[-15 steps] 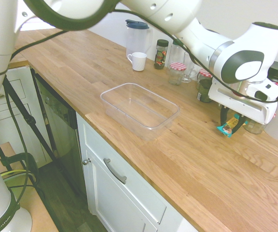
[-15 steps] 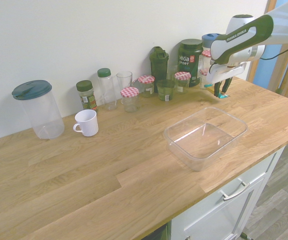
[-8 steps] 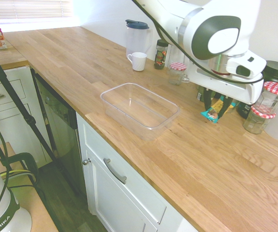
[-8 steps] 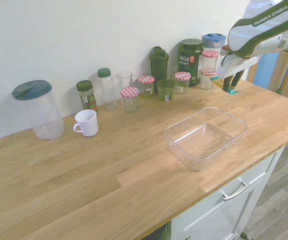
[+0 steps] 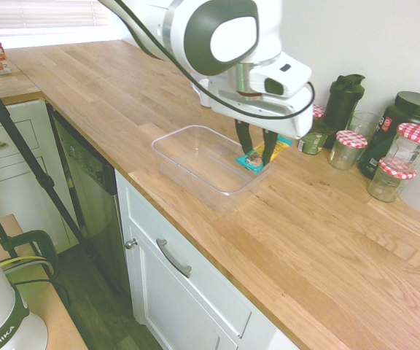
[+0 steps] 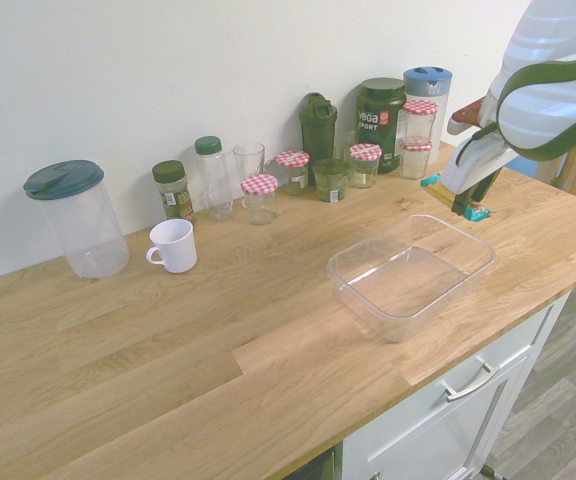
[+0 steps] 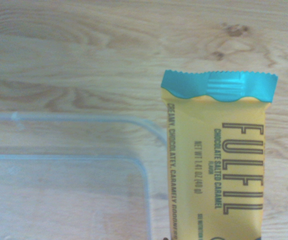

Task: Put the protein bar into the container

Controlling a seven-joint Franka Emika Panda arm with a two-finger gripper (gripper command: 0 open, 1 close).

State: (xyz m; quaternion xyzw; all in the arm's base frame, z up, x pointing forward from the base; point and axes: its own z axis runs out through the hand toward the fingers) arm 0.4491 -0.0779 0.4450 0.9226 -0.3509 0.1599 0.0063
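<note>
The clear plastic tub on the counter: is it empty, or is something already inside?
Empty. The tub shows only bare wood through its bottom; the snack bar hangs in the shut pincer by its far rim.

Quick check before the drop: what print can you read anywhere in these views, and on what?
"FULFIL": bar, wrist view.
"CHOCOLATE SALTED CARAMEL": bar, beside the brand.
"CREAMY, CHOCOLATEY, CARAMELY GOODNESS": bar's edge, last word cut off.
"NET WT 1.41 OZ (40 g)": bar, small, partly blurred.
"vega SPORT": dark tub by the wall.
Spice jar label: too small to read.

Wooden countertop (image 6: 168, 340), container (image 6: 411, 275), mug (image 6: 173, 245), jars (image 6: 260, 197)
</note>
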